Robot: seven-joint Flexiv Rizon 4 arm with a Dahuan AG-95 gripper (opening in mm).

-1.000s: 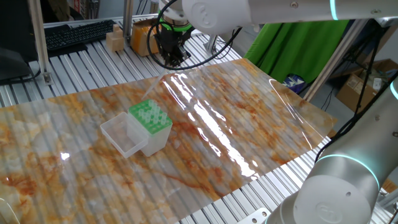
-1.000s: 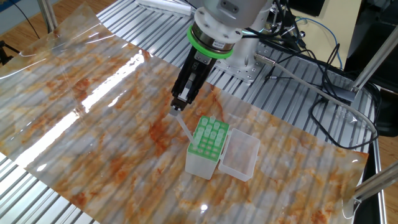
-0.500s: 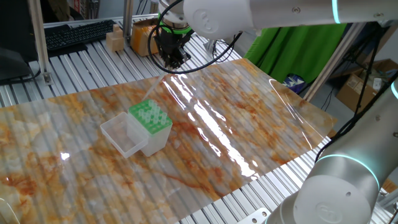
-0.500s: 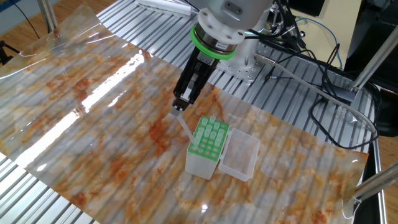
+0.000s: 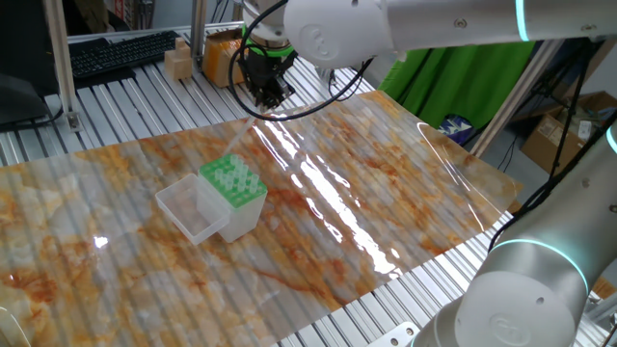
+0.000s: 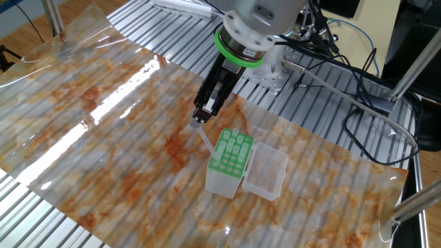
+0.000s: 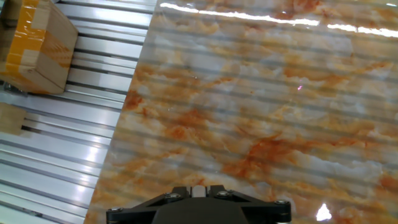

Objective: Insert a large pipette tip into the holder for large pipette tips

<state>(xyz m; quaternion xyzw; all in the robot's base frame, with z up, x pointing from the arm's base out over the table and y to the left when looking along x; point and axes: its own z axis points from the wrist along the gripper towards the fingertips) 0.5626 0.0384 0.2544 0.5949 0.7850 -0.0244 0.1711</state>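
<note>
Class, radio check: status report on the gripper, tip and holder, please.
Gripper shut on large pipette tip, raised. Tip slanted toward holder, not inserted. Lid open, nothing blocking.

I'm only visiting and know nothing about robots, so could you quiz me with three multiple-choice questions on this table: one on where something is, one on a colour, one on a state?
1. Where is the large pipette tip?
A. lying in the lid
B. hanging from the gripper beside the holder for large pipette tips
C. on the cardboard box

2. What colour is the holder's rack plate?
A. green
B. blue
C. red

3. How is the holder's clear lid?
A. shut
B. missing
C. swung open

Answers: 1 B, the tip slants down from the gripper next to the rack; 2 A, bright green in both fixed views; 3 C, it lies flat alongside the box.
</note>
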